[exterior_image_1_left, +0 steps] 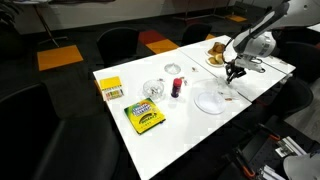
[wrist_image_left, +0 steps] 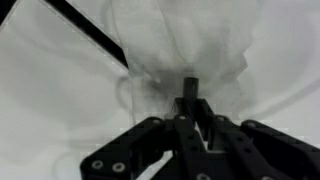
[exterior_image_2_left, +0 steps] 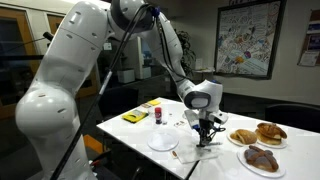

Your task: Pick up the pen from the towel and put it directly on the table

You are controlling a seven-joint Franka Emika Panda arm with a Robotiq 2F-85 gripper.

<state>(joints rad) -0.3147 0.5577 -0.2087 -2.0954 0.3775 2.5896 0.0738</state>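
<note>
One pen (wrist_image_left: 190, 86) | short, thin, dark stick | pinched in end effector (wrist_image_left: 190, 102) | over rumpled white towel (wrist_image_left: 175, 40)

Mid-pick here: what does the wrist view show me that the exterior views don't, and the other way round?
Only the wrist view: the thin dark pen between the jaws. Only the exterior views: the yellow crayon box, the red bottle, the pastries and the arm. Shared: the gripper low over the white table. Only the wrist view shows plainly that the jaws are shut on the pen.
</note>
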